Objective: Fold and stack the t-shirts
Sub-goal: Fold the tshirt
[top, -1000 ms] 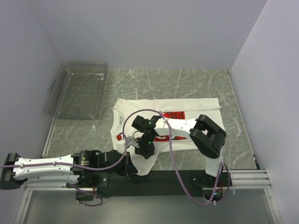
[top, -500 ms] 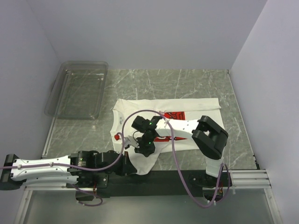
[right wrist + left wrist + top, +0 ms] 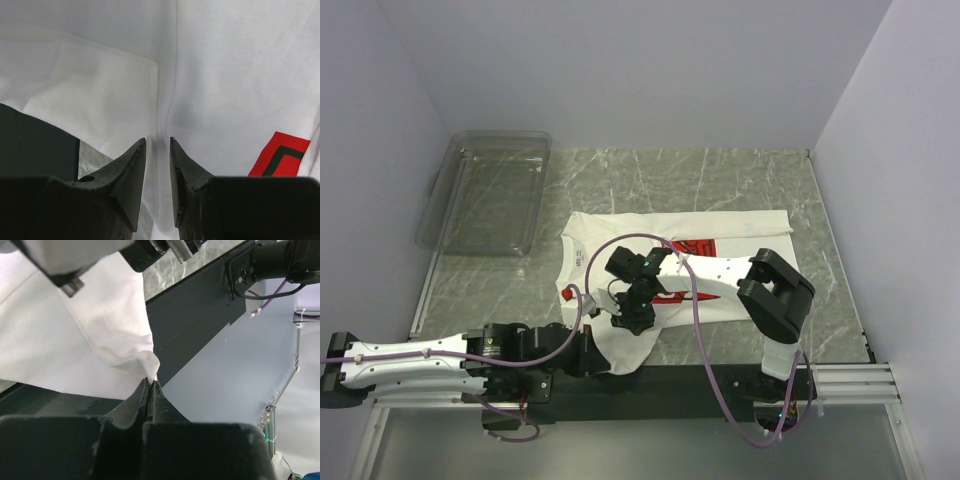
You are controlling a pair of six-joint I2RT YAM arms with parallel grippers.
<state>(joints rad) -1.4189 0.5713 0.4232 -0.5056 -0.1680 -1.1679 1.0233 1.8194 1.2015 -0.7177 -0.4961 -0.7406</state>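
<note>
One white t-shirt (image 3: 740, 230) with a red print (image 3: 695, 246) lies spread on the marble table. My left gripper (image 3: 603, 358) is at the near edge of the table, shut on a corner of the shirt's near hem, which shows in the left wrist view (image 3: 125, 350) pinched at the tips (image 3: 151, 381). My right gripper (image 3: 633, 322) points down on the shirt's near left part. In the right wrist view its jaws (image 3: 158, 142) stand a narrow way apart with a raised ridge of white cloth (image 3: 165, 120) between them. A corner of the red print (image 3: 280, 155) shows at its right.
A clear plastic bin (image 3: 485, 190) stands at the back left, apart from the shirt. The black front rail (image 3: 200, 325) runs just under my left gripper. White walls close in the table on three sides.
My right arm's elbow and gripper have shifted slightly right and toward the near edge. My left gripper keeps its hold on the shirt corner.
</note>
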